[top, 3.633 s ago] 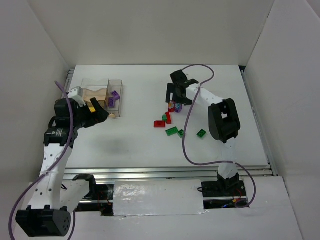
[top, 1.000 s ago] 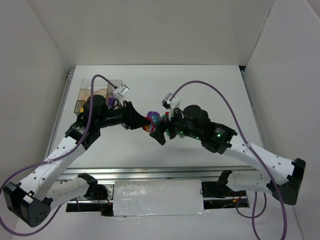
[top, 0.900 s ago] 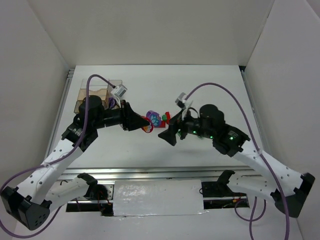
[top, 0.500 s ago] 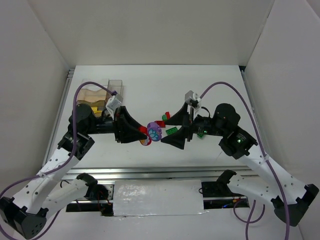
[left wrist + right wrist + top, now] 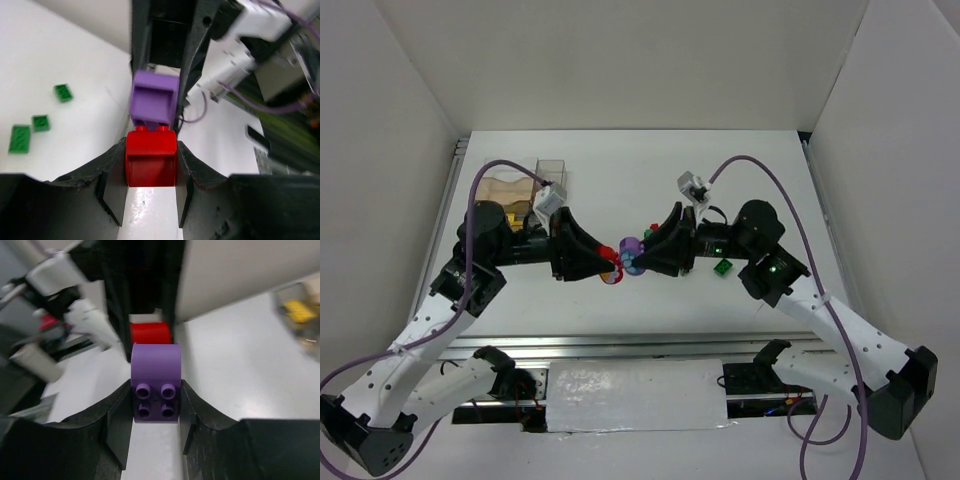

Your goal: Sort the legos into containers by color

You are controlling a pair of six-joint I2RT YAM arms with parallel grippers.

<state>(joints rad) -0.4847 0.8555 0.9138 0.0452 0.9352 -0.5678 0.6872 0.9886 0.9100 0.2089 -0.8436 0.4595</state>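
Two legos are joined stud to base and hang in the air between the arms above the table's middle. My left gripper [image 5: 150, 152] [image 5: 607, 264] is shut on the red lego [image 5: 150, 159] [image 5: 606, 257]. My right gripper [image 5: 155, 392] [image 5: 639, 257] faces it and is shut on the purple lego [image 5: 155, 382] [image 5: 154, 102] [image 5: 631, 247]. The red lego [image 5: 150, 332] shows just beyond the purple one in the right wrist view. The clear containers [image 5: 523, 186] stand at the back left. A yellow lego [image 5: 299, 310] lies in them.
Loose green legos [image 5: 20, 138] lie on the white table, one [image 5: 723, 267] beside the right arm. A small red lego [image 5: 653, 230] shows behind the right gripper. White walls close in the table at the back and both sides.
The right gripper stood wide open to the right of the joined legos. It has moved in to the left and shut on the purple one. The left gripper kept hold of the red one.
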